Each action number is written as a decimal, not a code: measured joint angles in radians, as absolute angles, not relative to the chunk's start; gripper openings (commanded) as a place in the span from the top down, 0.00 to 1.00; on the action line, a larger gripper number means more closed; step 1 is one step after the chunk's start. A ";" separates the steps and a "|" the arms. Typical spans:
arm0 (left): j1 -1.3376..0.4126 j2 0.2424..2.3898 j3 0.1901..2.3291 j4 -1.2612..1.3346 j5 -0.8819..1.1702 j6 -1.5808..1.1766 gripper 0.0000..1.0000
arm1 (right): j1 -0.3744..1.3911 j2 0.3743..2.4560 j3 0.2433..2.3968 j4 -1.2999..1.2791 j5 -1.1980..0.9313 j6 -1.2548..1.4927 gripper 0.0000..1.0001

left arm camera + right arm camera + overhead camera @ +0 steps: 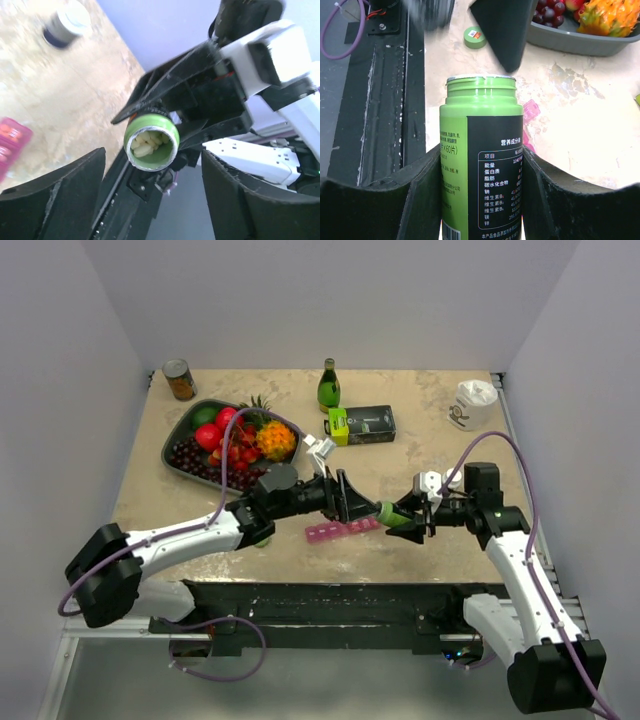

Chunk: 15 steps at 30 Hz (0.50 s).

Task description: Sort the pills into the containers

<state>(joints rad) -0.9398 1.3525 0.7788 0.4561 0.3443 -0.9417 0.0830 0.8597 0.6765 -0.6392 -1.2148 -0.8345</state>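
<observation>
One uncapped green bottle (480,115), labelled "营养成分", is clamped in the right gripper (412,516). The left gripper (350,502) stands released before its mouth, near one pink pill organiser (340,531).

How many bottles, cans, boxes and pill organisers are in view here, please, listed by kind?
Bottles: 3 (green pill bottle, green glass bottle, dark white-capped bottle)
Can: 1
Box: 1
Pill organiser: 1
Total: 6
</observation>
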 measured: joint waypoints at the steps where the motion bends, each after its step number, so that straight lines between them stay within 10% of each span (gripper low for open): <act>1: -0.927 1.330 0.779 0.444 0.338 -0.927 0.16 | 0.083 0.863 0.677 -0.639 -1.214 -0.834 1.00; 15: -0.890 0.982 0.805 -0.095 -0.141 -0.342 0.03 | 0.144 1.003 0.680 -0.693 -1.108 -0.973 0.99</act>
<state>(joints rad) -0.8902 0.9817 0.8055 -0.0952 -0.1413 -0.3420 0.1444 1.0027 0.6800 -0.6930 -1.1076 -0.9730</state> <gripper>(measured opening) 0.958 0.545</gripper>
